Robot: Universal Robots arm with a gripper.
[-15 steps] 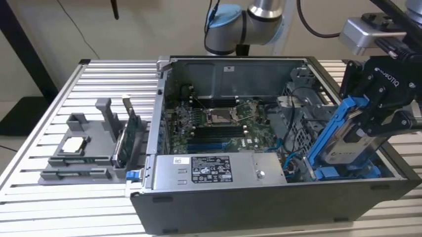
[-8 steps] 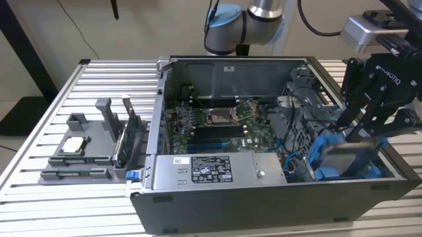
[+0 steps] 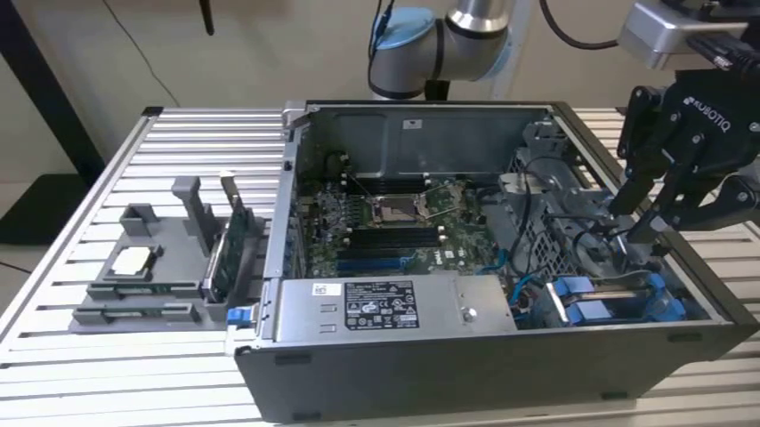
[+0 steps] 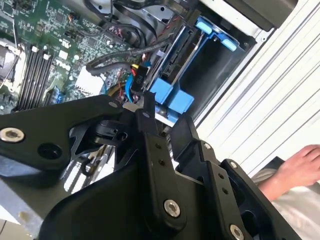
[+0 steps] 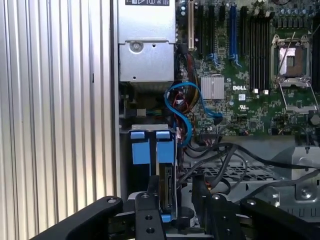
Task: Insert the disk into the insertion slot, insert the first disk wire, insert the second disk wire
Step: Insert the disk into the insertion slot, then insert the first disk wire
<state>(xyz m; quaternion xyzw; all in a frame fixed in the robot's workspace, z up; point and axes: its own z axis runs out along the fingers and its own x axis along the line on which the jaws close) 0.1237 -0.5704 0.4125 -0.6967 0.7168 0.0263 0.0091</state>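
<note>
The disk (image 5: 167, 181) stands on edge in its blue carrier (image 5: 150, 147) inside the insertion slot (image 5: 134, 175), the dark bay at the corner of the open computer case. In the exterior view the blue carrier (image 3: 594, 304) sits at the case's front right. My black gripper (image 3: 633, 229) hovers above the case. In both wrist views the gripper (image 5: 180, 200) (image 4: 165, 117) is open by a narrow gap, above the disk. A black plug with yellow and red wires (image 4: 137, 75) lies just beyond the fingertips. A blue cable (image 5: 182, 115) loops beside the bay.
The grey power-supply box (image 3: 368, 307) lies along the case's front wall, with the motherboard (image 3: 392, 222) behind it. On the exterior view's left, a green circuit card (image 3: 231, 240) stands in a grey holder on the slatted table (image 3: 71, 356). A person's hand (image 4: 300, 165) rests outside the case.
</note>
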